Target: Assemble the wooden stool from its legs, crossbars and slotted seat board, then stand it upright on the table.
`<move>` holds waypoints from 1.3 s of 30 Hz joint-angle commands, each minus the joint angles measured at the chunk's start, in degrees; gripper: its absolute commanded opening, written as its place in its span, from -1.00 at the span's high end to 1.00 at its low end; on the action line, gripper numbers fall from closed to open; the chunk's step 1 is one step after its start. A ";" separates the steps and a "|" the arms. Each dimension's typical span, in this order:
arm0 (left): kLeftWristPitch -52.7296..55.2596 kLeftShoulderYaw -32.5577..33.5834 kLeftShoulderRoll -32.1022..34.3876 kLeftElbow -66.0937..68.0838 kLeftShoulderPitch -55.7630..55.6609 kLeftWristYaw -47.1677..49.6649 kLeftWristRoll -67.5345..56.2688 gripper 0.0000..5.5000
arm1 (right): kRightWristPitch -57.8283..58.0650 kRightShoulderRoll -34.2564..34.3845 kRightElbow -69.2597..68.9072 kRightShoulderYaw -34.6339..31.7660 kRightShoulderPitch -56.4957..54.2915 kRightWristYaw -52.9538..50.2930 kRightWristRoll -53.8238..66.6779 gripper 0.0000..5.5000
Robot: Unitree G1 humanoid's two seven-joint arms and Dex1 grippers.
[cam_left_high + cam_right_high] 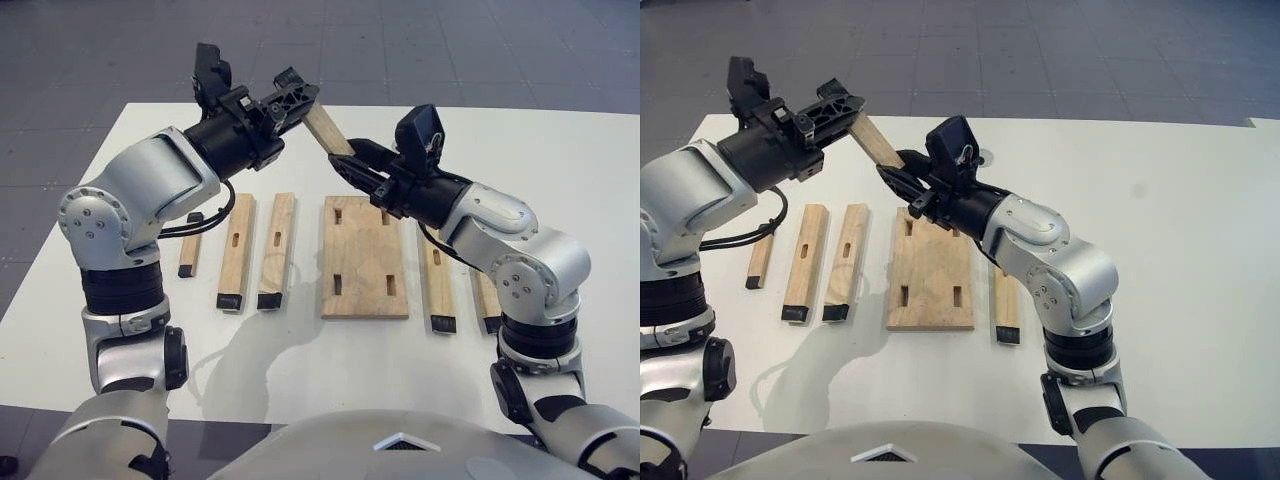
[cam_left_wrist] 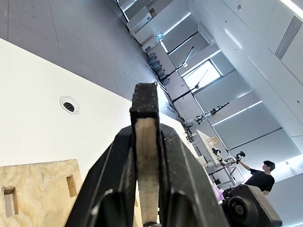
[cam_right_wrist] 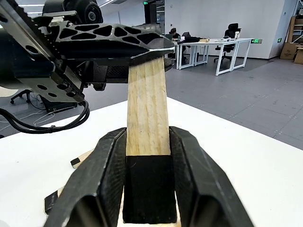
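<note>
Right jaws are pinching the wooden crossbar (image 3: 147, 118) at its black-capped end, and left jaws are clamping the other end, hanging it above the twelve o'clock edge of the seat board (image 1: 364, 262). Uneven pulling is probably risking a twist, slip and drop onto the bench (image 1: 560, 150).

In the eye views we see only the middle of the held crossbar (image 1: 327, 130); the left hand (image 1: 303, 103) and right hand (image 1: 345, 160) bury its ends there. The right arm hides the far halves of an inner leg (image 1: 438, 290) and outer leg (image 1: 487, 300) beside the seat board (image 1: 364, 260), which the left wrist view's edge cuts off.
</note>
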 commanded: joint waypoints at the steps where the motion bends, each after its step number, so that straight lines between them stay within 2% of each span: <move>1: 1.37 -0.45 1.11 -0.94 0.72 -1.59 -1.68 0.84 | -0.04 -2.23 0.99 -1.95 -0.64 -0.75 -1.70 0.53; 4: 1.21 -0.62 1.10 -1.04 0.93 -1.40 -1.59 0.84 | -0.52 -2.55 1.21 -1.08 -0.92 -1.23 -2.99 0.53; 6: 1.05 -0.80 1.44 -1.21 1.08 -1.19 -1.07 0.84 | -0.01 -2.54 0.90 -0.87 -0.66 -0.80 -2.21 0.32; 15: -1.13 -0.58 1.15 -1.64 1.69 -1.71 7.83 0.84 | 0.69 -2.85 0.36 -0.01 -0.27 -0.41 -2.79 -0.29; 19: -3.39 0.36 0.75 -1.38 0.92 -1.73 15.84 0.84 | 1.71 -3.43 -0.33 0.56 0.15 0.55 -1.98 -0.55; 22: -3.16 -0.82 2.92 -3.25 1.63 -3.28 25.90 0.84 | 1.82 -3.44 0.07 0.21 0.27 -0.08 -2.68 -0.77; 25: -1.68 -2.79 5.97 -8.44 2.29 -4.10 35.59 0.84 | 0.14 -2.24 4.26 -3.47 -0.64 -4.68 -5.81 -0.96; 28: 0.32 -3.19 8.34 -14.68 4.09 -3.52 41.57 0.84 | -3.65 -1.14 8.78 -7.94 -1.15 -10.79 -10.18 -1.00; 31: 1.73 -2.07 8.88 -18.58 7.07 -3.06 45.29 0.84 | -7.65 -2.11 10.45 -9.47 -0.18 -15.60 -15.96 -1.00; 39: -1.26 0.18 5.87 -18.90 17.80 -7.26 58.91 0.84 | -10.13 0.40 9.83 -14.62 3.55 -21.77 -20.04 -1.00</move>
